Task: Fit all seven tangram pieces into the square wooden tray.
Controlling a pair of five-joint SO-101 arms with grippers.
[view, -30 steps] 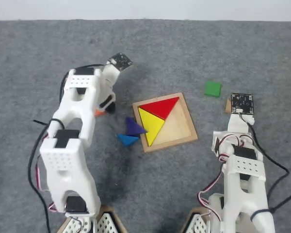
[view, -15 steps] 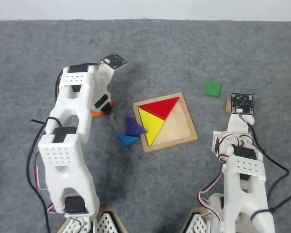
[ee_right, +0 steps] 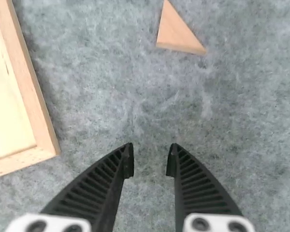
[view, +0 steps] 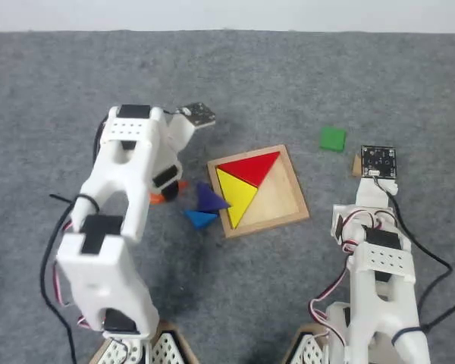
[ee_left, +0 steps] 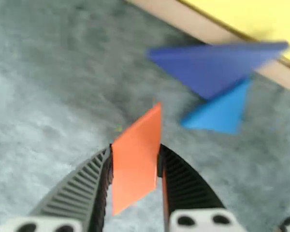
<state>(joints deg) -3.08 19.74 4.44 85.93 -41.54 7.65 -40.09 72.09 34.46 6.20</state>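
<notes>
**Orange piece (ee_left: 135, 169) pinched beside the tray**

The left gripper (ee_left: 134, 151) clamps the orange piece near the purple triangle (view: 209, 198) and blue triangle (view: 199, 218). The red triangle (view: 250, 167) and yellow triangle (view: 236, 196) lie in the wooden tray (view: 273, 223). The right gripper (ee_right: 150, 153) has its fingers slightly parted, empty.

2 big triangles (view: 239, 193) lie in the tray (view: 269, 224); 2 smaller triangles (view: 201, 218) just left; a square (view: 333, 139) behind.

Our left arm (view: 125, 171) stretches forward and low, its hand (ee_left: 135, 150) clamped on an orange piece (ee_left: 135, 171) held flat between both fingers. Our right arm (view: 375, 258) sits folded nearer its base, its hand (ee_right: 150, 150) pointing down with its fingers a little apart.
</notes>
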